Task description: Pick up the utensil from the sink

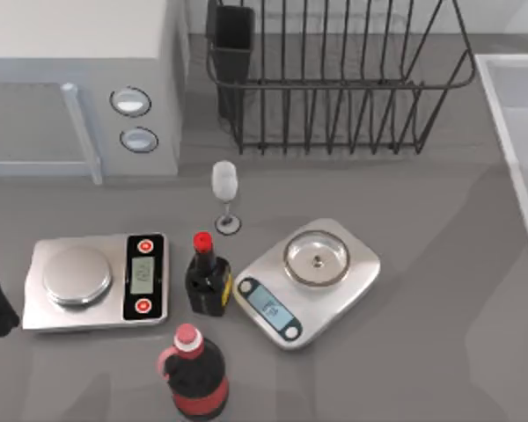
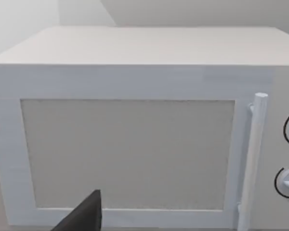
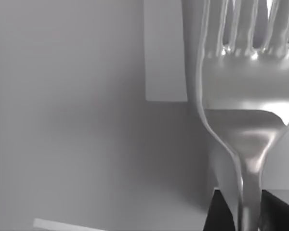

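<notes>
shiny silver four-tined metal fork (image 3: 248, 106) sits right up against the right wrist camera, its slim neck pinched between the dark fingers (image 3: 216, 214) of the right gripper (image 3: 244, 217), tines pointing away, lifted off the grey surface. likely light, rigid, slick; a narrow polished neck can pivot or slide in the pads, so a hold on the flatter, wider handle end would be steadier. pale grey-white sink rim (image 1: 510, 132) runs along the table's right edge. left gripper (image 2: 84, 216) is parked facing the white microwave (image 2: 135, 144); can't tell its opening.
</notes>
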Robot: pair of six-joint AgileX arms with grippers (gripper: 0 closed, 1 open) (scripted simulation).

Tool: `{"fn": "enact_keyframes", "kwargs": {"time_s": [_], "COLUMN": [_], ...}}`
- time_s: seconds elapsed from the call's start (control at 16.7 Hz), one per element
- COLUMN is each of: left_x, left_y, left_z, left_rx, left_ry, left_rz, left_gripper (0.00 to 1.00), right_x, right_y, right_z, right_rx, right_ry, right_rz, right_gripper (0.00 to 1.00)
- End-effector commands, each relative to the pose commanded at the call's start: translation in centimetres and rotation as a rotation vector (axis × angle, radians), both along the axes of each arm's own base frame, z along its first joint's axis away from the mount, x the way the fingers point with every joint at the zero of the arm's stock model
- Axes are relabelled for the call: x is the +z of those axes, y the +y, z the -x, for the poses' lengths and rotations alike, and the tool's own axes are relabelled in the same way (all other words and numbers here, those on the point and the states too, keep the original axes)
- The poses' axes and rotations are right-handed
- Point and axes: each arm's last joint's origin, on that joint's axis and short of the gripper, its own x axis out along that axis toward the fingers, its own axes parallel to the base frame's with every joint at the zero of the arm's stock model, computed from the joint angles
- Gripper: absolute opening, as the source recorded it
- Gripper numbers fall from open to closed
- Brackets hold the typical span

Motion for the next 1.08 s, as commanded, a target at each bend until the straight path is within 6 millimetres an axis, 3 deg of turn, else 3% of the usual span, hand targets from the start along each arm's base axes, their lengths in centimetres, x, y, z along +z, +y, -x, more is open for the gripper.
{"fn": "enact_keyframes", "kwargs": {"time_s": [0.18,0.24,0.42,0.54,0.9,1.08], "left_x": [0.0,0.0,0.0,0.0,0.0,0.0], "left_y": [0.0,0.0,0.0,0.0,0.0,0.0], "left_z": [0.0,0.0,0.0,0.0,0.0,0.0], "left_rx": [0.000,0.000,0.000,0.000,0.000,0.000], "left_ry": [0.000,0.000,0.000,0.000,0.000,0.000], "left_rz": [0.000,0.000,0.000,0.000,0.000,0.000], "left_gripper": [1.00,1.00,1.00,1.00,1.00,1.00], "right_x": [0.0,2.3,3.6,5.9,15.4,17.3], "right_y": [0.0,0.0,-0.1,-0.2,0.0,0.0], "right_z": [0.0,-0.5,-0.9,-1.2,-0.8,-0.5], "right_rx": [0.000,-0.006,-0.006,-0.006,-0.006,-0.006], "right_ry": [0.000,-0.047,-0.051,-0.050,-0.033,-0.047], "right_rz": [0.000,0.001,0.002,0.001,-0.003,0.001], "right_gripper": [0.00,0.00,0.00,0.00,0.00,0.00]}}
